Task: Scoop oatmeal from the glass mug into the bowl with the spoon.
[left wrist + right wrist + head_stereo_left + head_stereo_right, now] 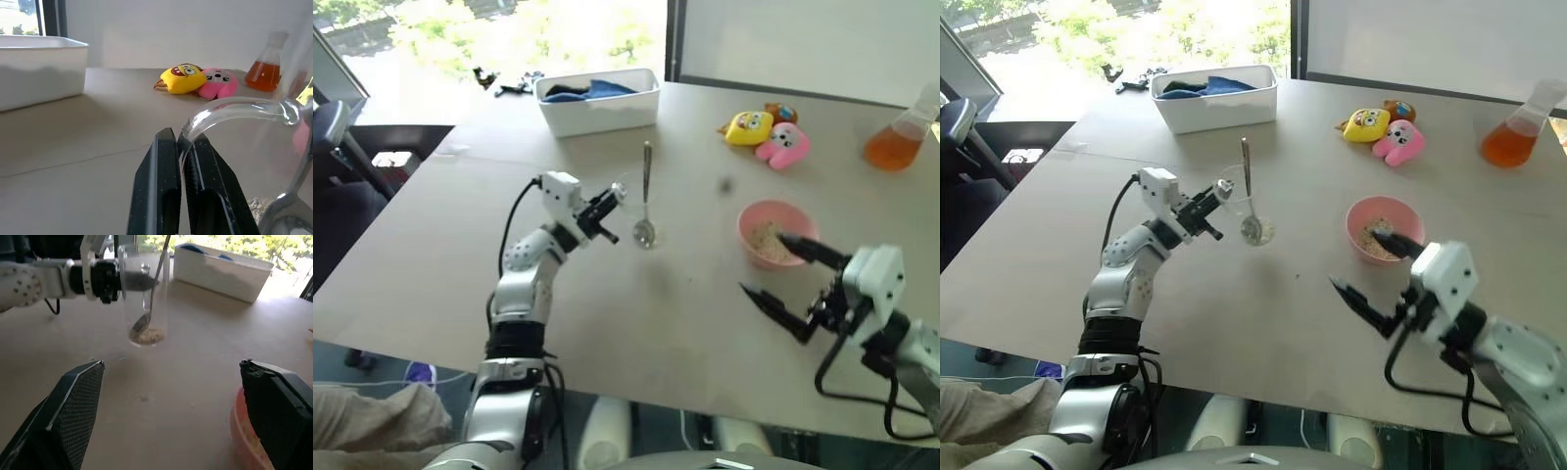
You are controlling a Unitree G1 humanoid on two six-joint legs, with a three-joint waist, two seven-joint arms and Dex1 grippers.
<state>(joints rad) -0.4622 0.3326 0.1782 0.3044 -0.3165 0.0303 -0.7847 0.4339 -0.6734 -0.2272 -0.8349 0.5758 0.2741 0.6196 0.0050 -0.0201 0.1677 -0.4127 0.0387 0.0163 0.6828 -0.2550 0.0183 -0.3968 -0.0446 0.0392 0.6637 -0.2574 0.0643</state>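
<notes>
Nearest the head camera, the right end effector (781, 272) hangs over the worktop's (666, 323) near edge, its two black fingers spread wide apart and holding nothing; the pale-pink bowl (771, 231) sits just beyond its upper finger, a heap of beige flaky oatmeal (768, 241) inside. Bare tan surface, smooth and matte, stretches between this end effector and the glass mug (144, 294), leaving open room in the middle of the worktop. Left end effector (182, 166) has its fingers pressed together on the mug's curved clear handle, and the mug stands upright. One slim silver spoon (152, 291) leans inside the mug, its oval bowl down in a thin layer of oatmeal at the bottom, its handle rising past the rim. Along the far edge lie one white rectangular tub (599, 99) with blue cloth, three soft toys, one yellow (748, 127), one pink and one brown (783, 145), touching, and one conical flask (899, 137) of orange liquid near the right corner.
</notes>
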